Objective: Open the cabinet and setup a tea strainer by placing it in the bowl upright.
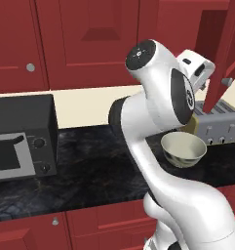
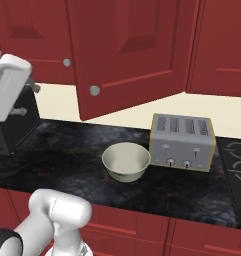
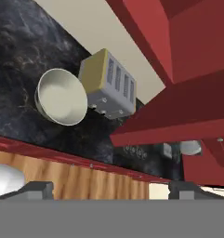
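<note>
The cabinet's right door [image 1: 229, 44] stands swung open, its knob [image 1: 227, 82] a little to the right of my gripper [image 1: 206, 78]. From the other side the same door [image 2: 127, 50] hangs out over the counter. My gripper [image 2: 27, 100] is open; in the hand view its tips stand wide apart with nothing between them [image 3: 114, 189]. The cream bowl [image 1: 183, 149] [image 2: 126, 161] [image 3: 61, 96] sits upright and empty on the dark counter, below the open door. The tea strainer is hidden from view.
A silver toaster [image 2: 182, 142] [image 1: 219, 124] [image 3: 108, 86] stands right beside the bowl. A black microwave [image 1: 21, 139] sits at the counter's left and a stovetop [image 2: 237, 160] at its right. Past the door's edge shows a small pale thing [image 3: 190, 148] that I cannot identify.
</note>
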{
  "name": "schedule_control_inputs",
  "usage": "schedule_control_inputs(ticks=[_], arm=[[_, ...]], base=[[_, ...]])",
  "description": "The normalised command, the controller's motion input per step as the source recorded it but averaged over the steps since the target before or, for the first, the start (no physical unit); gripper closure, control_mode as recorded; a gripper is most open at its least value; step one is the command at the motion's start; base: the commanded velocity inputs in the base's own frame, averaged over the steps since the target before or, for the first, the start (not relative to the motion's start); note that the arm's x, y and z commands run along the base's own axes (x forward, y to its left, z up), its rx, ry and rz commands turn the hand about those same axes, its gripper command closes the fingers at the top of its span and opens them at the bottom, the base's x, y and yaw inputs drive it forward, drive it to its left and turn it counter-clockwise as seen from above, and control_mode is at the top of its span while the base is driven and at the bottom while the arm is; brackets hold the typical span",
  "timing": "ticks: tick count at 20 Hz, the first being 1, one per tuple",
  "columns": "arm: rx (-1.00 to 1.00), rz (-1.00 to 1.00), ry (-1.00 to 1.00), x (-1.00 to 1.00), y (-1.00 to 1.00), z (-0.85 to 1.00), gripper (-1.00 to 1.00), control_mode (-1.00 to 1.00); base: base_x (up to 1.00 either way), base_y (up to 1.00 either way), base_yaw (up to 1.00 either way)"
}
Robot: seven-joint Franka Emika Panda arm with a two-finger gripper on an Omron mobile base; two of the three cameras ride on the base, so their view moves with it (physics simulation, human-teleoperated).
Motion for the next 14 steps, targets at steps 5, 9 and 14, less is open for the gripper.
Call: schedule_control_inputs(ticks=[5, 9, 14], arm=[[-0.44, 0.06, 0.21, 0.68, 0.12, -0.4, -1.0, -1.0], [-0.09, 0.02, 0.09, 0.71, -0.21, -0.2, -1.0, -1.0], [-0.01, -0.06, 0.18, 0.66, -0.48, -0.02, -1.0, -1.0]], base=[[0.0, 0.0, 0.0], [0.0, 0.0, 0.0], [0.0, 0.0, 0.0]])
